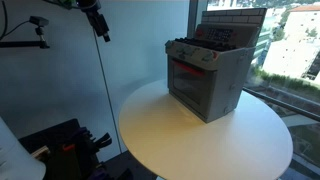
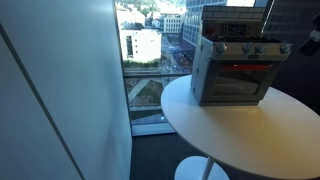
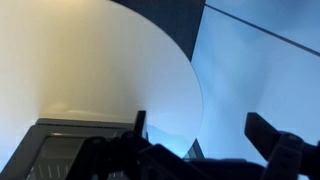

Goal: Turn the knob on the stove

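Observation:
The small grey toy stove [image 1: 208,78] stands on the round white table [image 1: 170,135], with a red-orange oven door handle, a knob row [image 1: 196,56] above it and a brick-patterned back panel. It shows in both exterior views [image 2: 232,72], knob row [image 2: 247,48] facing the table's middle. My gripper [image 1: 97,22] hangs high up, well away from the stove. In the wrist view its two dark fingers [image 3: 205,135] are spread wide with nothing between them, and a grey corner of the stove [image 3: 55,150] shows at the lower left.
The table [image 2: 220,135] stands by a tall window with a city view. A camera on a stand [image 1: 38,24] and dark equipment [image 1: 70,145] sit beside the table. A thin wall seam runs down next to the table's edge.

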You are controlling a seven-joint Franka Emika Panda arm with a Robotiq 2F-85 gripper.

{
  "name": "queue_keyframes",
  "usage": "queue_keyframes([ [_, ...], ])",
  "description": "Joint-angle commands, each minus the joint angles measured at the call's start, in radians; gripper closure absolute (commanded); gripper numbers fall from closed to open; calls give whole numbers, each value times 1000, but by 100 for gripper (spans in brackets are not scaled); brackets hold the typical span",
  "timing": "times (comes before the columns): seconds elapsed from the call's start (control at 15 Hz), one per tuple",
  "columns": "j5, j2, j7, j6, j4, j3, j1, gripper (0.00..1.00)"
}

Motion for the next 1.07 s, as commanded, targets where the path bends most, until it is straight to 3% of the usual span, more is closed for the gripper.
queue_keyframes([
  [0.0,-5,1,3,-3,2,-6,6,0],
  [0.4,-9,6,6,-4,11,-6,1,0],
  [1.0,-110,65,26,-1,147,-2,-75,0],
])
